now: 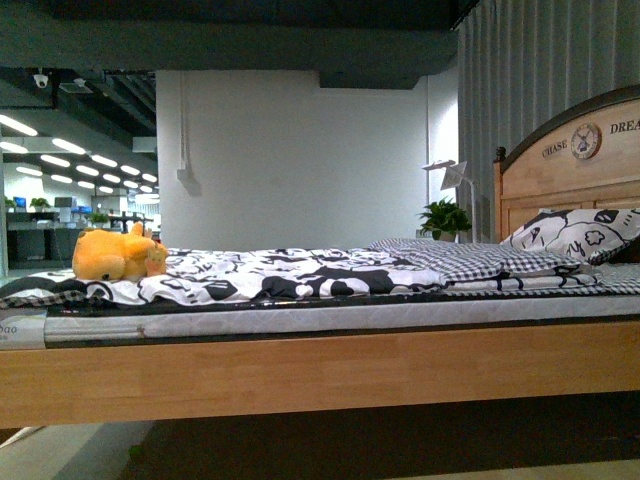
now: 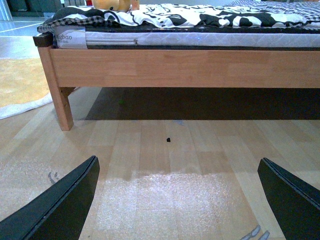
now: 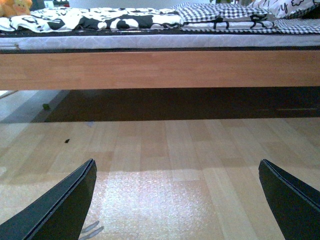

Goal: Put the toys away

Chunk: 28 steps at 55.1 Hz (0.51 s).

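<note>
My left hand (image 2: 178, 160) and right hand (image 3: 177, 161) are both released and empty, low in front of the bed (image 1: 300, 375). The orange plush toy (image 1: 118, 256) lies at its foot end.

Blocked ahead by the bed's wooden side rail (image 1: 320, 375). Open above the quilt (image 1: 280, 275) around the plush toy (image 1: 118, 256) at left. Hemmed on the right by pillow (image 1: 580, 232) and headboard (image 1: 550, 180).

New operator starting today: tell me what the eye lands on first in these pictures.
The orange plush toy stands out, lying on black-and-white bedding at the foot end of the bed, far left in the front view. The left gripper and right gripper hang open over the wooden floor before it.
</note>
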{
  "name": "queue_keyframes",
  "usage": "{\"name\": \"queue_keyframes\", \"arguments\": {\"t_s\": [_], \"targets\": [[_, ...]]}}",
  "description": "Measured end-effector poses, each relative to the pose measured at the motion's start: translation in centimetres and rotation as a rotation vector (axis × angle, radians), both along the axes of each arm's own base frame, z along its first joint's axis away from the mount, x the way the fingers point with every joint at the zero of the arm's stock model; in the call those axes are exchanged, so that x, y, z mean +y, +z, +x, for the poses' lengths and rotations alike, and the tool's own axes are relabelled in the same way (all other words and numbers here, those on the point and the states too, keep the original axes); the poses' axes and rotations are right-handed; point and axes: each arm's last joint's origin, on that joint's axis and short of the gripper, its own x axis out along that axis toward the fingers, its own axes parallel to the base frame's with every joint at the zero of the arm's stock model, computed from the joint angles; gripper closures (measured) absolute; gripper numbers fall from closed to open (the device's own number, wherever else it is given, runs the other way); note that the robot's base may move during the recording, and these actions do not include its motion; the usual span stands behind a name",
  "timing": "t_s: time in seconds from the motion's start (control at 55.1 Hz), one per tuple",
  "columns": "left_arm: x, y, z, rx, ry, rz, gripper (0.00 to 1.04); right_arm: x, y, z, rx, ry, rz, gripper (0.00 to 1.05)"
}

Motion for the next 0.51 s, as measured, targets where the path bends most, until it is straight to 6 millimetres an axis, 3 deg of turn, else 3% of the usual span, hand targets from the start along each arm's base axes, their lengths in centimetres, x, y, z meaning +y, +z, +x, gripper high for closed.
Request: {"name": "queue_keyframes", "arguments": {"t_s": [0.509], "targets": [[0.0, 0.0, 0.0, 0.0, 0.0, 0.0, 0.06, 0.0, 0.0, 0.0, 0.0, 0.0, 0.0, 0.07]]}}
